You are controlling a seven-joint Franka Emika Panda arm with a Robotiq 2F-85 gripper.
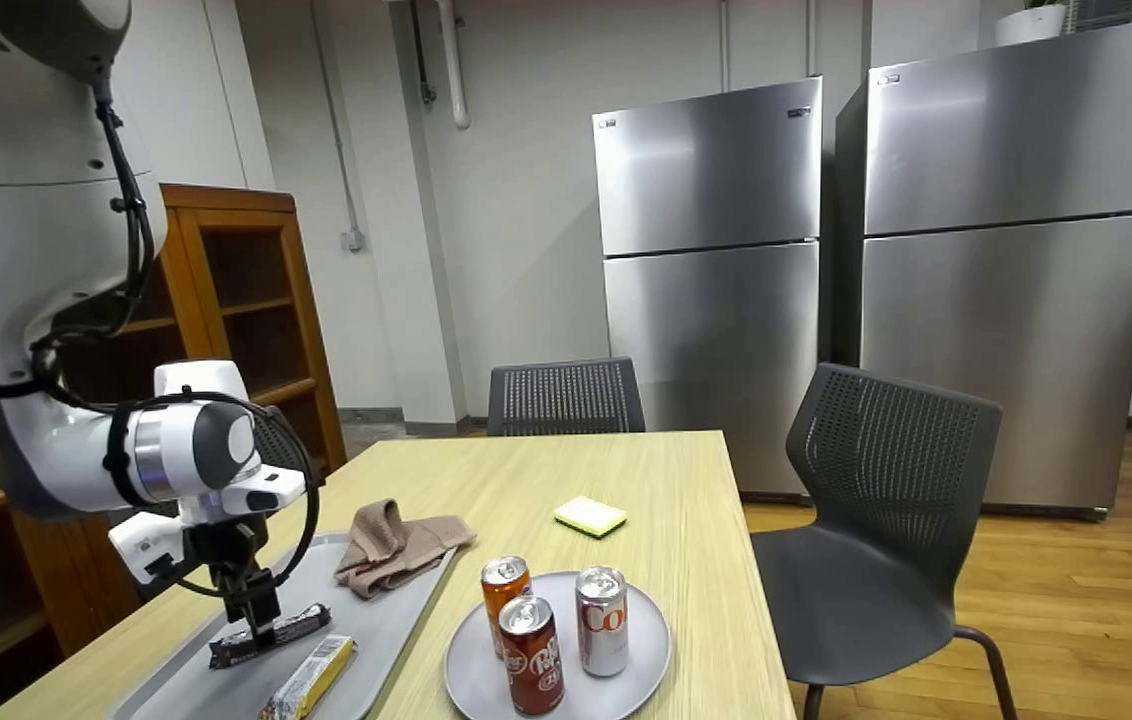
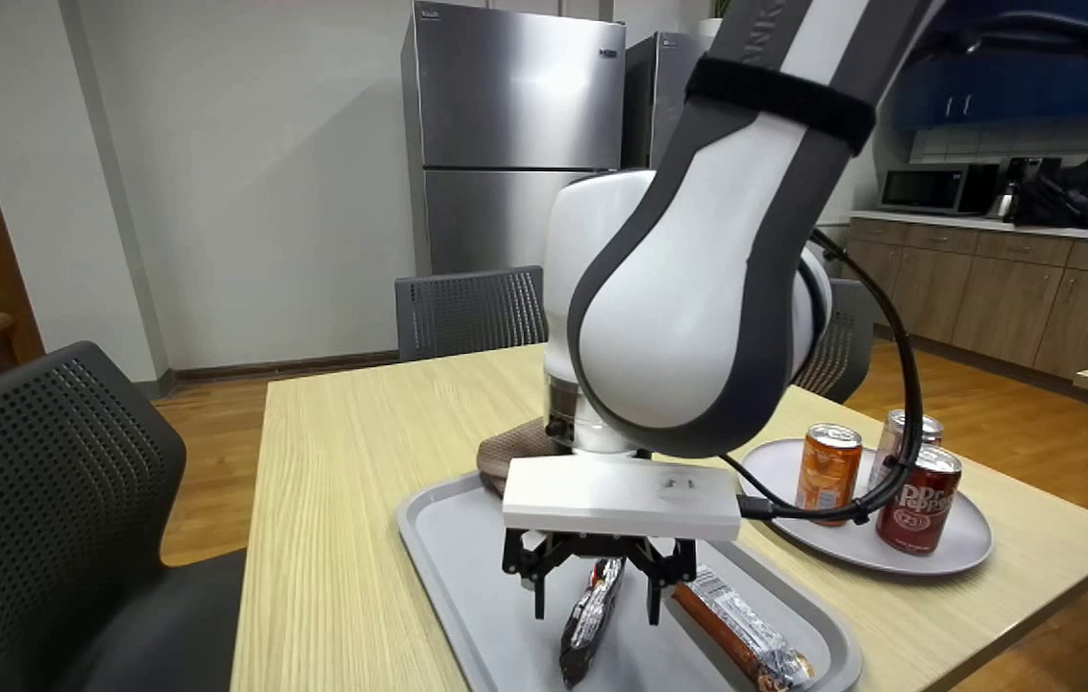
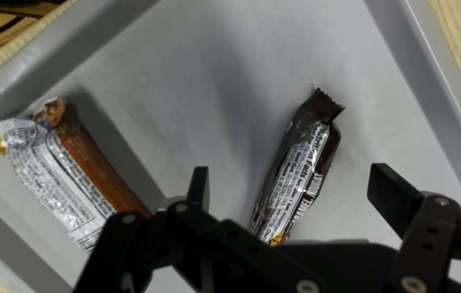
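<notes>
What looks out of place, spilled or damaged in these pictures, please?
Mainly the brown cloth: it lies crumpled over the edge of the gray tray, only partly inside, so it seems carelessly left. The dark-wrapped bar shows no tear where visible, and I see no spill.

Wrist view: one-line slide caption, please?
Gripper with jaws open, a dark-wrapped bar showing between them on a gray tray, a silver-and-orange bar at frame left.

gripper (image 2: 597, 618) spread over dark bar (image 2: 586, 632), gray tray (image 2: 482, 591)
</notes>
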